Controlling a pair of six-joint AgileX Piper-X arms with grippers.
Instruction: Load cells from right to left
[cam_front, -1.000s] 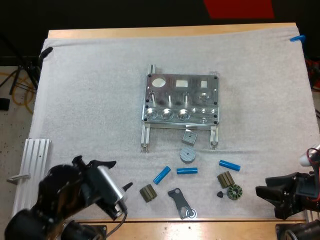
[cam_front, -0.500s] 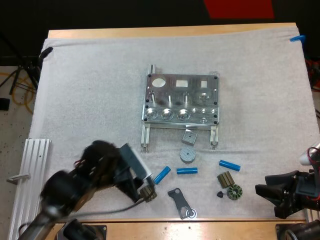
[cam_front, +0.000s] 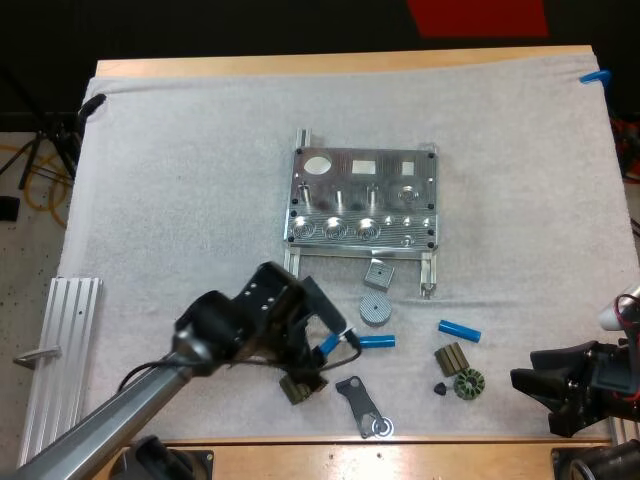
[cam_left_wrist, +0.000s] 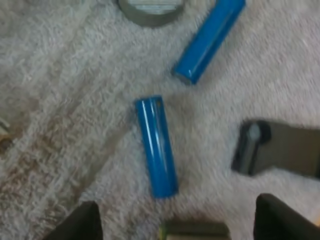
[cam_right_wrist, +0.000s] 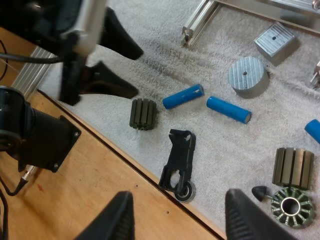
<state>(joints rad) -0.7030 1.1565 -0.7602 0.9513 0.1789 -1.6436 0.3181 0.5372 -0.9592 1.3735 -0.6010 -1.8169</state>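
Operator: Where is the left gripper held, and is anything taken by it?

Checker: It is held low over the leftmost blue cell. The fingers are spread wide on both sides of it and nothing is gripped. The cell lies flat on the white mat, near the fixture but not loaded in it. The right gripper is also spread open, with nothing held, at the near right edge of the table.

Operator: What can be spoiled from here?

Checker: A ribbed dark part lies just beside the near end of the cell, between the fingers. If the fingers are closed there, it may be caught together with the cell, or the cell may be pushed askew. The cell is round, so it can be rolled away if it is touched by one finger first. A second cell and a black bracket are near and may be knocked.
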